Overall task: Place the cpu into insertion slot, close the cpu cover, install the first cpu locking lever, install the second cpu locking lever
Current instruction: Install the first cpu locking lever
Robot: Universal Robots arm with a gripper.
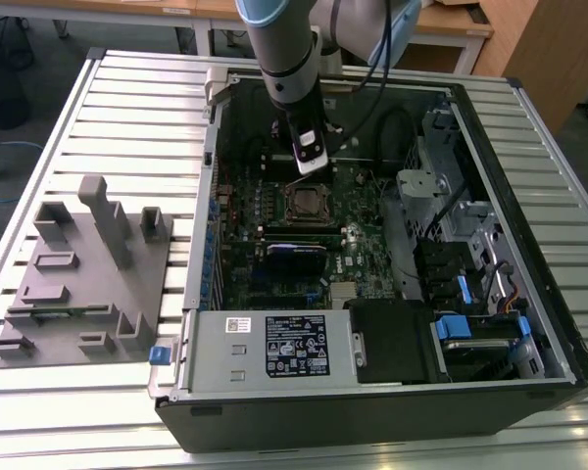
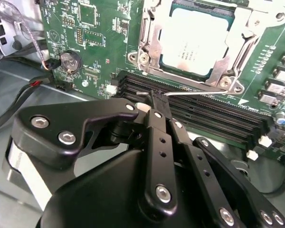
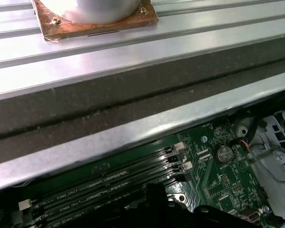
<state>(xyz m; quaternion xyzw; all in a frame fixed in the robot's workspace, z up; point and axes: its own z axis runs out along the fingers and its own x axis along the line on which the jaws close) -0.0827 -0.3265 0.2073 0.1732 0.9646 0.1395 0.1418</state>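
Judging from the second wrist view, the cpu (image 2: pixel 197 40) is seated in the insertion slot (image 2: pixel 142 58) and the cpu cover (image 2: pixel 242 35) is lowered over it. The gripper (image 2: pixel 156 95), fingers drawn together, touches a locking lever (image 2: pixel 199 91) beside the slot. Whether it pinches the lever cannot be told.

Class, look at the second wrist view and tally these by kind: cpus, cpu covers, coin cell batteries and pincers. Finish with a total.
cpu: 1
cpu cover: 1
coin cell battery: 1
pincer: 1
Total: 4
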